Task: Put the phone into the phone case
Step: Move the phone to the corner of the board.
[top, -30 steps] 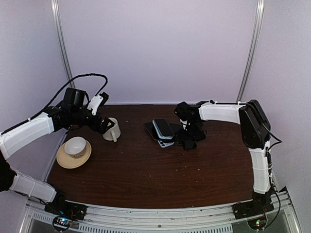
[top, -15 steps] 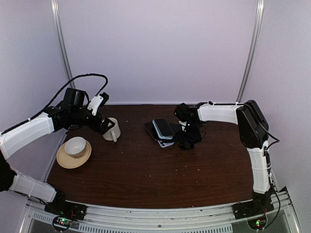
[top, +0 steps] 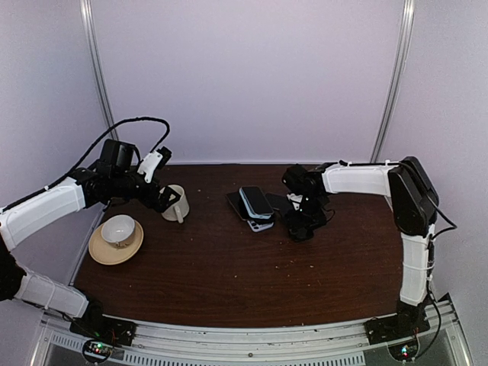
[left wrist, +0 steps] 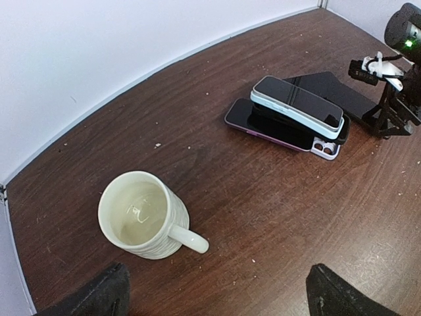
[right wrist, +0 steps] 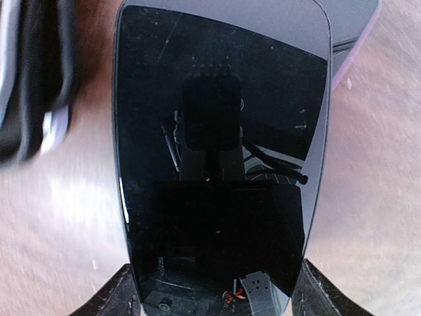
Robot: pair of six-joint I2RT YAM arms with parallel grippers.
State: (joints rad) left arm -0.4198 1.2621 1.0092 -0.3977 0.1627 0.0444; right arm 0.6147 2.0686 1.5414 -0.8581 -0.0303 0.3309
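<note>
Noted: the right gripper (top: 300, 223) already holds the phone by its long edges, raised off the surface (top: 229, 274) right of centre near the phone case (top: 255, 202); the left gripper (left wrist: 214, 299) holds its jaws wide and empty.

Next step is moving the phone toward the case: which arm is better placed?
Right. The right gripper has its fingers against both edges of the black phone. The left gripper hangs open above the mug, well apart from the phones.
</note>
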